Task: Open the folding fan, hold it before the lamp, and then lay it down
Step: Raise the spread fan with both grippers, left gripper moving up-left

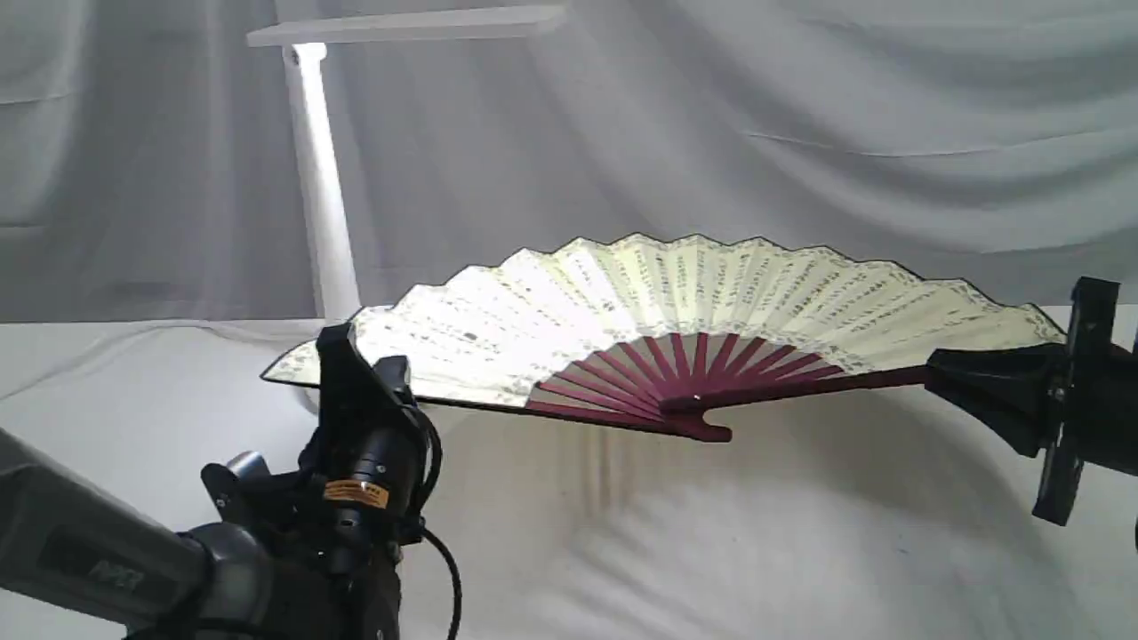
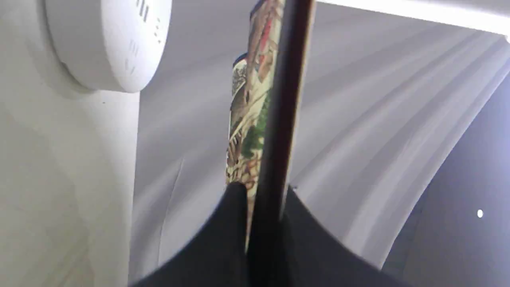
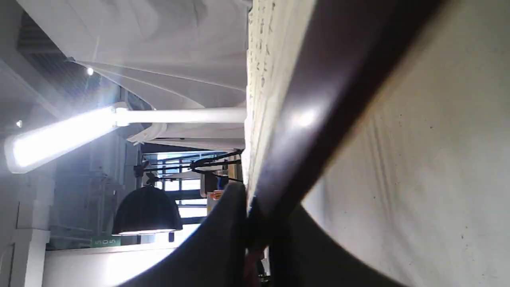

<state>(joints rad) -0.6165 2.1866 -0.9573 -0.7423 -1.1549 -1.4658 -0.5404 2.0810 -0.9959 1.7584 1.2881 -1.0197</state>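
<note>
Both jaws are clamping the open cream paper folding fan (image 1: 676,293); we're holding it before the white desk lamp (image 1: 316,178).

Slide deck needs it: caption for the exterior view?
Left claw and right claw hold the folding fan spread open by its guards above the white cloth, the lamp standing behind.

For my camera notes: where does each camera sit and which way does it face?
Exterior view: low behind the left arm, facing the draped backdrop; cream pleated paper fan with maroon ribs, white plastic desk lamp, left claw, right claw.
Left wrist view: on that arm's wrist, along its shut claw and fan guard, past the lamp base.
Right wrist view: on the opposite wrist, along its claw and the other guard.
The right wrist view shows the lit lamp head.
</note>
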